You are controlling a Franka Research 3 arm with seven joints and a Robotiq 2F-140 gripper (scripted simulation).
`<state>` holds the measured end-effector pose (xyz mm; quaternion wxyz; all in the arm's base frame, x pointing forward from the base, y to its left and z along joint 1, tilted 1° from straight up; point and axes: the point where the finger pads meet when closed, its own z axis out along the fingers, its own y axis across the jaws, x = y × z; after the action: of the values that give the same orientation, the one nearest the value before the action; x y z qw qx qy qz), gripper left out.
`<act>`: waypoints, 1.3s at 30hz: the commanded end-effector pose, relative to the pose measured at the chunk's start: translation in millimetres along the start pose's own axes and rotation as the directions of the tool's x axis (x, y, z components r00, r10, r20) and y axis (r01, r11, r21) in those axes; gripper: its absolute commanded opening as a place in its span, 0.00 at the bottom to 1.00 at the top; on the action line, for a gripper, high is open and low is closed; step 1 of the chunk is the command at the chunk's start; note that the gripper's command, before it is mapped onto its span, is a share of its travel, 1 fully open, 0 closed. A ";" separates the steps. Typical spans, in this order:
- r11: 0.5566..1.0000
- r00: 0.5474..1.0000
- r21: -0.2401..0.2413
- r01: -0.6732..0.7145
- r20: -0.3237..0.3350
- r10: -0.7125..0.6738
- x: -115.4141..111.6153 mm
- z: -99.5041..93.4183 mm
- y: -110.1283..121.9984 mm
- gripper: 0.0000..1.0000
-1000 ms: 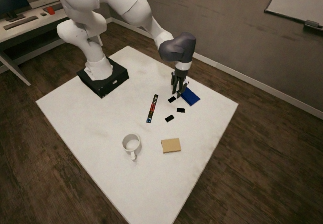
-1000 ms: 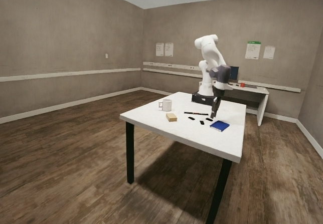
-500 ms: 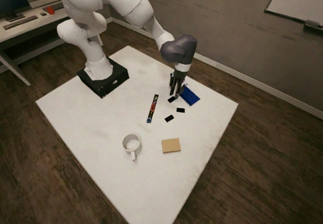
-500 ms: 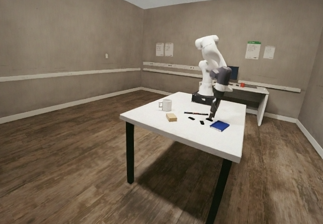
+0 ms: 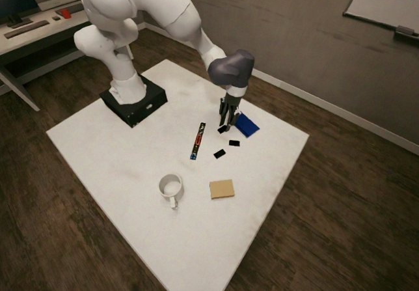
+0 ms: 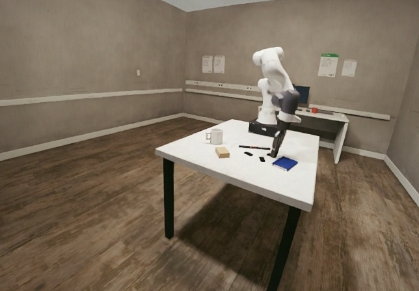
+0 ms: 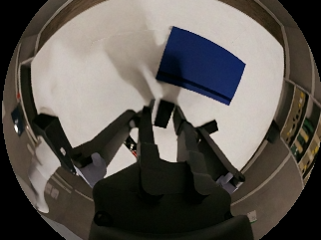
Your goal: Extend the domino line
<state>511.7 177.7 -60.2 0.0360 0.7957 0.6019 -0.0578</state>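
Note:
The domino line (image 5: 198, 140) (image 6: 254, 147) lies face up as a straight strip, blue pips at its near end in the top view; part of the line (image 7: 131, 144) shows in the wrist view. My gripper (image 5: 225, 127) (image 7: 163, 109) points down at a face-down black domino (image 5: 221, 129) (image 7: 163, 114). The fingertips stand either side of it, apart, with slight gaps; the gripper is partly open and not shut on it. A second face-down domino (image 5: 234, 143) (image 6: 261, 159) (image 7: 210, 125) and a third (image 5: 219, 153) (image 6: 248, 153) lie apart nearby. Their faces are hidden.
A blue book (image 5: 247, 125) (image 6: 285, 163) (image 7: 199, 65) lies close beside the gripper. A tan block (image 5: 222, 189) (image 6: 222, 152) and a white mug (image 5: 170, 186) (image 6: 216, 136) stand farther off. The black robot base (image 5: 148, 105) is beyond the line.

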 end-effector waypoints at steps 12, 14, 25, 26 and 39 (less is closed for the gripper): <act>1.000 1.000 -0.007 -0.013 -0.005 0.013 2.6 0.8 2.3 0.34; 1.000 1.000 -0.007 -0.013 -0.005 0.013 2.6 0.8 2.3 0.34; 1.000 1.000 -0.007 -0.013 -0.005 0.013 2.6 0.8 2.3 0.23; 1.000 1.000 -0.007 -0.013 -0.005 0.013 2.6 0.8 2.3 0.23; 1.000 1.000 -0.007 -0.013 -0.005 0.013 2.6 0.8 2.3 0.23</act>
<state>513.6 178.4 -61.3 0.0371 0.7974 0.5998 -0.0552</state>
